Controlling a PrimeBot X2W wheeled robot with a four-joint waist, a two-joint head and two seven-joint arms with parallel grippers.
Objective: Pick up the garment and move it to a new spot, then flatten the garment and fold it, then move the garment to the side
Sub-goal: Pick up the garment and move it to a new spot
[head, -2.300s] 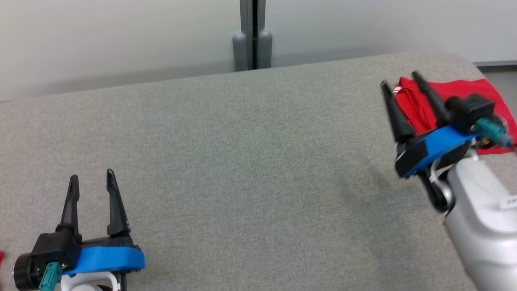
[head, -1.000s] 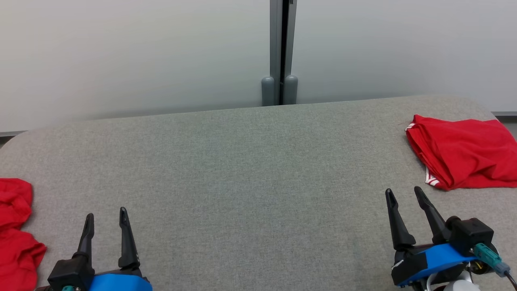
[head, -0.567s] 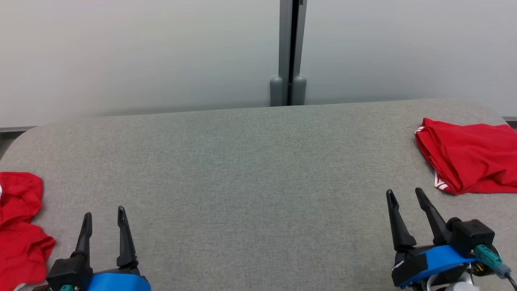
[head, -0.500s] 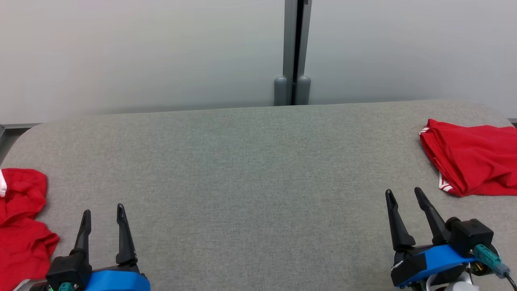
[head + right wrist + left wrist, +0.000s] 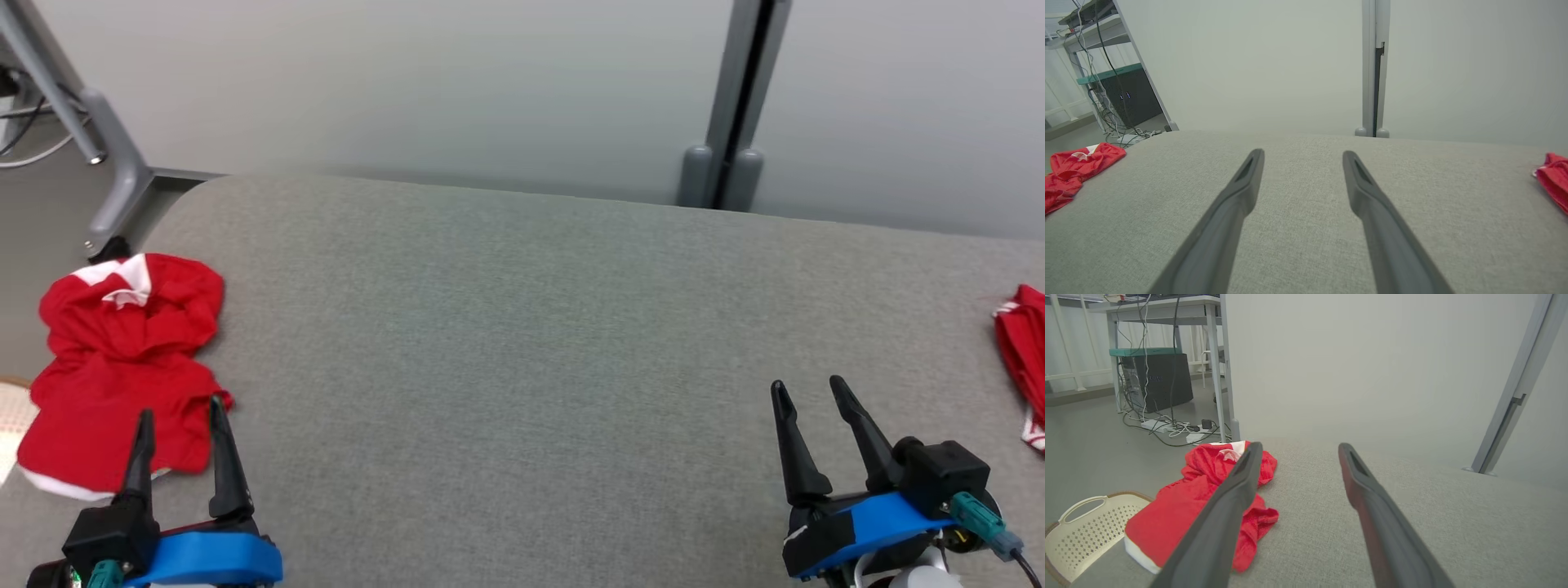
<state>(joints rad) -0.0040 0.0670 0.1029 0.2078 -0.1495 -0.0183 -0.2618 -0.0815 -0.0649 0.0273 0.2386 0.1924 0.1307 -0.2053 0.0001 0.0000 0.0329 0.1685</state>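
Left gripper spread, empty, fingertips by the crumpled red garment with white trim; contact unclear. Garment sits at the left edge of the grey fabric-covered table, white perforated plastic basket on the floor beside. Right gripper spread, empty. Table middle bare. Folded red cloth cut off at right.

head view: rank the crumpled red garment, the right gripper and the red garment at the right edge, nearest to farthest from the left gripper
1. crumpled red garment, just ahead of the left gripper
2. right gripper, across the table
3. red garment at the right edge, beyond the right gripper
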